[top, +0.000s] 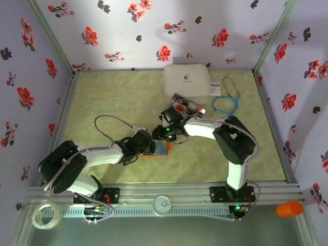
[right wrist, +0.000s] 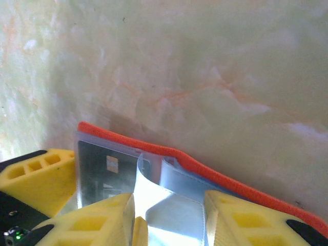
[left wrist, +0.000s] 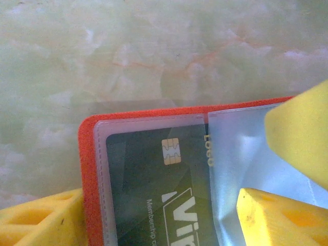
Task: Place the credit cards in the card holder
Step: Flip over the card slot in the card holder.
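The orange card holder (top: 163, 149) lies open near the table's middle, its grey-blue inside up. A dark credit card (left wrist: 154, 184) with a gold chip sits inside its clear left sleeve. More credit cards (top: 187, 106), with black bands and a red patch, lie in front of the white case. My left gripper (left wrist: 159, 197) is open and straddles the sleeved card, one finger (left wrist: 41, 220) just outside the holder's left edge and the other on the clear plastic. My right gripper (right wrist: 169, 200) is open over the holder (right wrist: 205, 171), with a curled clear sleeve flap (right wrist: 174, 205) between its fingers.
A big white rounded case (top: 186, 82) stands at the back, with a blue cable loop (top: 225, 104) to its right. Flowered walls close in three sides. On the near rail are a tape roll (top: 46, 215) and an orange cylinder (top: 289, 208).
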